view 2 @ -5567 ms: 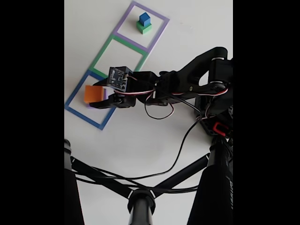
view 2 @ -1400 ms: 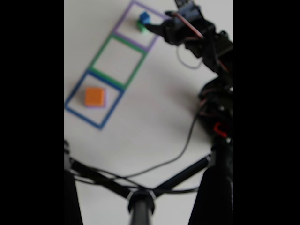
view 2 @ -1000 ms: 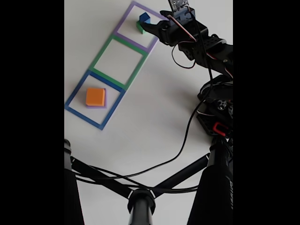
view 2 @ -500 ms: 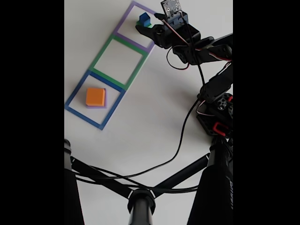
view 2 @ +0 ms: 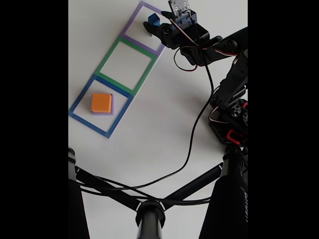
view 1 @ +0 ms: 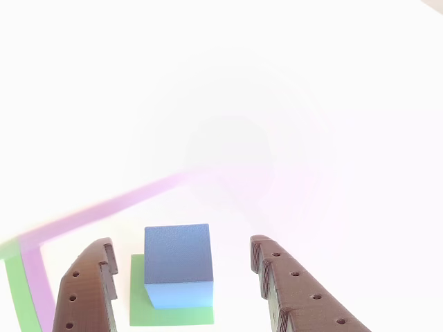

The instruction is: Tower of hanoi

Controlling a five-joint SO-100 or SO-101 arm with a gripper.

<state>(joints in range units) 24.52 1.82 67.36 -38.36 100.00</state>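
In the other view the gripper (view 1: 183, 266) is standing open, its two brown fingers (view 1: 88, 290) flanking the blue cube (view 1: 177, 261) with a clear gap showing on each side, wider on the right of that view than on the left. Neither finger is touching the cube. The blue cube is sitting on top of the green cube (view 1: 173, 315), whose top is showing as a flat margin along the blue cube's left and near edges. Beyond the pair the white table (view 1: 291, 104) is lying bare and washed out, with the purple strip outline (view 1: 124, 202) running slantwise behind them and down the view's left edge beside a green strip.

In the fixed view the gripper (view 2: 153, 29) is reaching into the purple square (view 2: 130, 26) at the top, right at the blue cube (view 2: 153, 20). The green square (view 2: 110, 53) in the middle is lying open. In the blue square (view 2: 80, 94) the orange cube (view 2: 101, 102) is resting on the purple cube (view 2: 110, 105), well apart from the arm. Black tripod legs (view 2: 107, 188) are crossing the lower part of the view
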